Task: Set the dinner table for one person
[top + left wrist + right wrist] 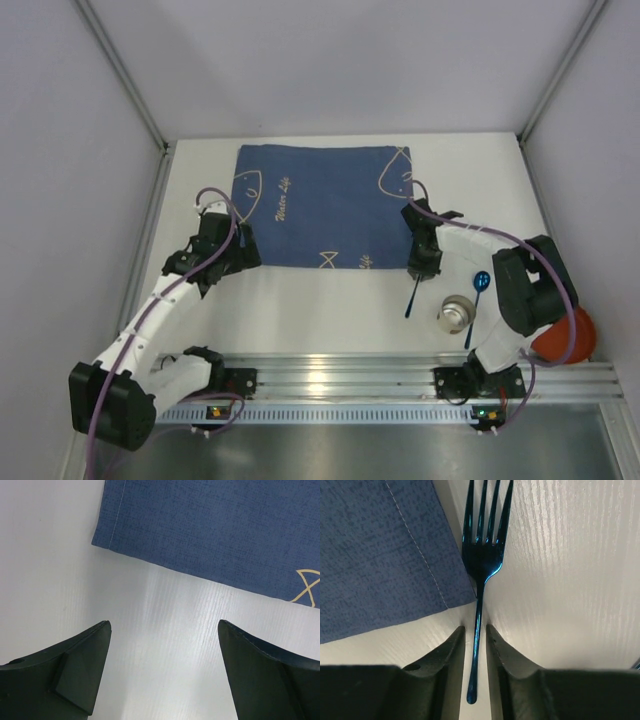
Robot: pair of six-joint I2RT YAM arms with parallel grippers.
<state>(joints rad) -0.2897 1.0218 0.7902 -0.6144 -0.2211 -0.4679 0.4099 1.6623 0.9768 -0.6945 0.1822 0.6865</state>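
Overall, dinner table (330,310): white matte top, the widest thing in view, carrying the mat and everything else named below.
Blue mat (320,205): dark blue cloth with pale line drawings, lying flat on the far half of the table; all places below are given from it.
Left gripper (164,625): just off the mat's near left corner, over bare table, with the fingers wide apart and nothing between them.
Right gripper (475,626): at the mat's near right corner, pointing down, with the fingers drawn close on either side of the fork's handle; whether they actually pinch it cannot be told.
Orange-red round thing (580,335): well to the right of the mat and nearer the arm bases, partly hidden behind the right arm.
Metal cup (457,315): off the mat's near right corner, on bare table.
Spoon (478,300): blue bowl, thin handle, just right of the cup and farther from the mat than it.
Fork (481,560): dark blue and glossy, with its tines alongside the mat's right hem — the handle runs back between the right fingers.
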